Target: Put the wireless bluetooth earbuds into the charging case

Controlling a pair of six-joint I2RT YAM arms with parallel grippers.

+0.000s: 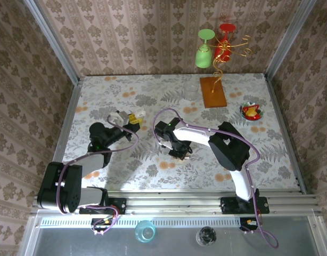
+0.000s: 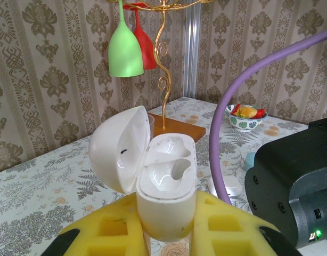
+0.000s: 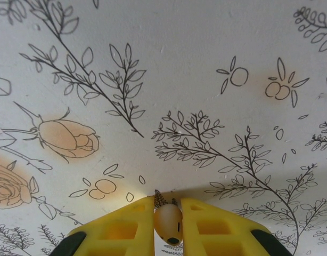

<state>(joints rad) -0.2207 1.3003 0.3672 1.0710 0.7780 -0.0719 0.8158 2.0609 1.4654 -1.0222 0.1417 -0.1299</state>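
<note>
Left claw: clamped on the lower body of the case, one yellow pad on each side. It holds the case off the worktop, left of centre.
Case: white and roughly upright in the grip, with its lid swung open to the left. The two hollows face up and both look empty, apart from a few dark specks.
Cable: purple, arcing just right of the case in the left wrist view.
Right claw: low over the middle of the worktop, right of the left claw. Its pads press in on the earbud from both sides.
Earbud: small, white and glossy, pinched at the very tips of the pads. It is at or just above the floral surface, and I cannot tell whether it has left the surface.
Far right: a stand with a green and a red glass, then a bowl of fruit, both well apart from the work.
Step in hand: I judge this to be the pick-up of the first earbud, with the open case already presented to receive it.
Next move: lift the earbud, carry it left over the case and turn it so its stem points down into the matching hollow. The grip is a thin tip pinch on a slick part, so it could twist or slip. The approach should also stay clear of the cable and the raised lid.
</note>
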